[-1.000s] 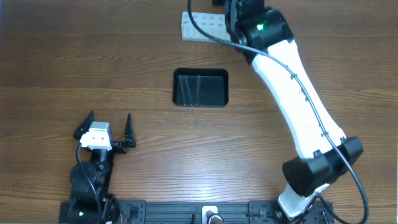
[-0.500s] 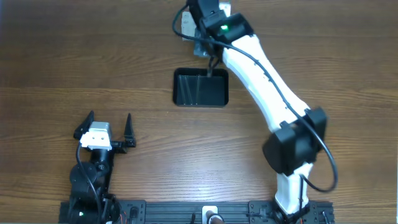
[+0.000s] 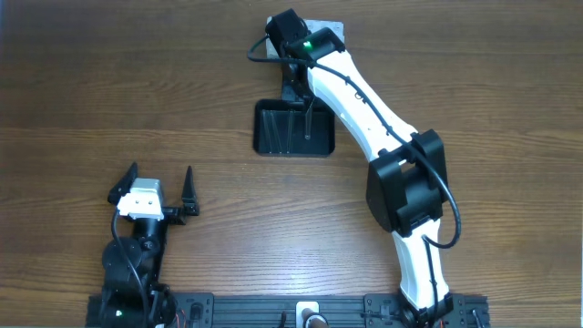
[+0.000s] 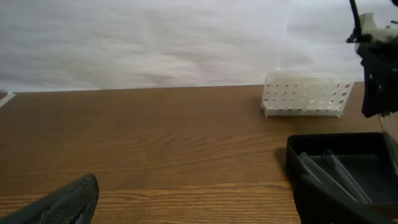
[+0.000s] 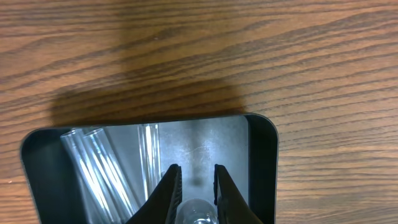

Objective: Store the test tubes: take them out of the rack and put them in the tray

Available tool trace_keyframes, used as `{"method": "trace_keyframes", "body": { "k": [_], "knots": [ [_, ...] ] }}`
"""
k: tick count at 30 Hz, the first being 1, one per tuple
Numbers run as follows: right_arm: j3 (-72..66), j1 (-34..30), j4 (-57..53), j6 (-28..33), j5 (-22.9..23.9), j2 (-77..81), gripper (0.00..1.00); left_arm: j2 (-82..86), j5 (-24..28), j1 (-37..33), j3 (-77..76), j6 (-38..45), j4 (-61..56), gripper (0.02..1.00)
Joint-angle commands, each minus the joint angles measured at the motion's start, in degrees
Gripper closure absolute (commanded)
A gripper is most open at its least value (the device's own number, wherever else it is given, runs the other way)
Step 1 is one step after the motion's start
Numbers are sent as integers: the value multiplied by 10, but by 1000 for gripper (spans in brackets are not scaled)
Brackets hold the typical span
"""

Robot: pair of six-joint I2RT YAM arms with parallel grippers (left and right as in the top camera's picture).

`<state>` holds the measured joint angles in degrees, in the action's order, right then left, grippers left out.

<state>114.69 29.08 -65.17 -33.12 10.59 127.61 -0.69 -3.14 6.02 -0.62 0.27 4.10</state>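
I count four clear glass tubes, one tray, one rack and my two pincers. My right pincer is clamped on one test tube, which shows end-on as a round, pale, see-through rim between the two dark fingers. It hangs over the tray, toward the wall nearest my right arm's side; I cannot tell whether its lower end touches the tray floor.

Three more test tubes lie flat inside the tray. Two lie close together and slightly slanted, and the third lies just beside them, nearer the tray's middle and straighter. All three are colourless and thin-walled, with light streaks along their length.

The tray is black, rectangular with rounded corners and a low wall, and it rests on the brown wood-grain surface. The white rack, a block with rows of small round holes, stands on the surface just beyond the tray, apart from it.

My left pincer sits well apart from all this, near its own base, its fingers spread wide and holding nothing.
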Motion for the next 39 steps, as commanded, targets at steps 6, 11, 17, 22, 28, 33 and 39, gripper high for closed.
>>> {"method": "trace_keyframes", "body": {
  "k": [6, 11, 17, 22, 28, 33, 39],
  "knots": [
    [-2, 3, 13, -20, 13, 53, 978, 3, 7, -3, 3, 8, 0, 18],
    [-2, 3, 23, -22, 13, 64, 921, 3, 8, -3, 3, 8, 0, 18],
    [-2, 3, 26, -27, 12, 66, 838, 3, 8, -3, 3, 8, 0, 18],
    [-2, 5, 26, -25, 4, 66, 722, 3, 8, -3, 3, 8, 0, 18],
    [-1, 2, 6, -14, -18, 43, 687, 3, 7, -3, 3, 8, 0, 18],
    [-2, -5, -11, 26, -22, -49, 575, 3, 7, -3, 3, 8, 0, 18],
    [-11, -1, -14, 130, -17, -221, 397, 3, 8, -3, 3, 8, 0, 18]
  ]
}}
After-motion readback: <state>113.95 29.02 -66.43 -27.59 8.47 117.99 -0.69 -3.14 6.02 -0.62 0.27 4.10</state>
